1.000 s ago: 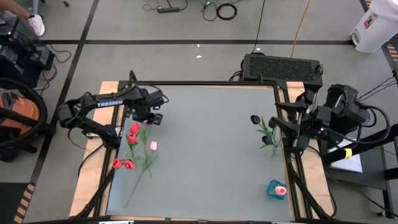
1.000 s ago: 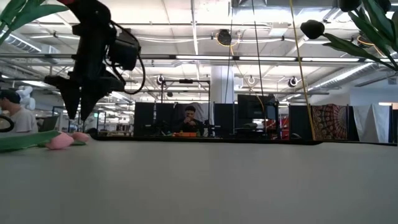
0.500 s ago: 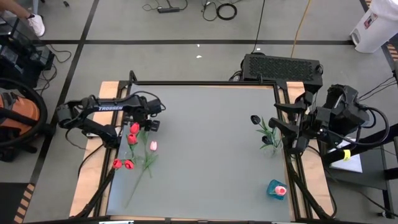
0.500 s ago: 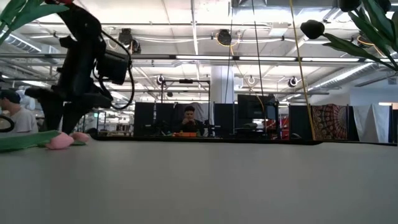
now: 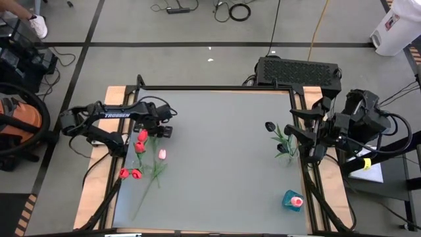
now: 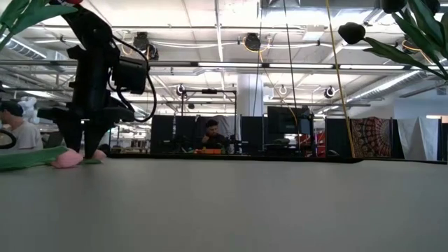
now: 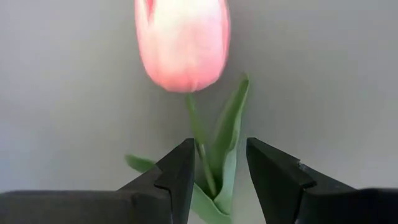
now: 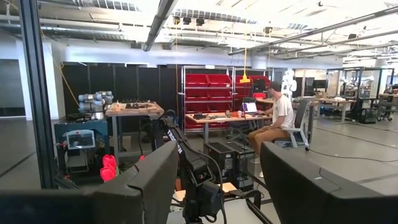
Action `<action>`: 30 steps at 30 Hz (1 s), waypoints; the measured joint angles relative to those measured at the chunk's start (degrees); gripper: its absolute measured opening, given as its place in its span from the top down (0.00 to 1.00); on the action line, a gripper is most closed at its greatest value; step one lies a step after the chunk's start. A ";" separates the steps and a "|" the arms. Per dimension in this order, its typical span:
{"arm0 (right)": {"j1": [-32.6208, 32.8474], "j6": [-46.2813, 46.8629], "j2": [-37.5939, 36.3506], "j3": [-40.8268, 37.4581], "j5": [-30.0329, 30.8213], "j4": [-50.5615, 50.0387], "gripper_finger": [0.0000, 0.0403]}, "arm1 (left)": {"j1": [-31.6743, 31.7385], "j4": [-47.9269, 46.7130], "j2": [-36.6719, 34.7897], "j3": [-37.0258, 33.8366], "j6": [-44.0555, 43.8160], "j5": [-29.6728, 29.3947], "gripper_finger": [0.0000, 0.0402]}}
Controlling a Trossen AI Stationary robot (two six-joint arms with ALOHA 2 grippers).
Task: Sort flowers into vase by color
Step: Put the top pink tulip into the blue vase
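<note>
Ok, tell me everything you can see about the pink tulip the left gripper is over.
The pink tulip lies flat on the grey table, among the red tulips near its left side. Its head is closed, pale pink going deeper at the edges, and looks like fabric or plastic. A thin green stem and a long green leaf run from it. The left gripper is open with its fingers either side of the stem and leaf, not yet closed on them.

1. The counter (image 5: 217,158) is showing a smooth, matt grey top with bare wood (image 5: 97,191) edging its sides.
2. The pink tulip (image 7: 182,42) is looking like soft, faintly satiny fabric; its leaf (image 7: 227,140) is looking like matt green cloth.
3. The left hand (image 7: 217,180) is showing matt black plastic-looking fingers.
</note>
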 joint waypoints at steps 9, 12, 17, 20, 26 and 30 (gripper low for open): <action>-0.01 0.00 0.00 0.00 0.00 0.00 0.46 | 0.00 -0.12 0.00 0.00 0.04 -3.86 0.62; -0.01 0.00 0.00 0.00 0.00 -0.02 0.46 | 0.02 -0.06 0.00 0.00 0.07 -5.54 0.62; -0.02 0.00 0.07 0.00 0.00 -0.02 0.46 | 0.02 2.03 0.00 -0.79 0.00 -6.08 0.62; -0.02 0.00 0.17 0.00 0.00 0.00 0.46 | 0.00 2.57 0.00 -1.43 -0.01 -5.97 0.62; 0.00 1.64 0.22 0.00 -0.01 0.00 0.46 | 0.00 2.48 0.00 -1.57 0.00 -5.83 0.62; -0.02 1.73 0.22 0.00 -0.02 0.00 0.46 | 0.00 2.61 0.00 -1.59 0.02 -5.79 0.63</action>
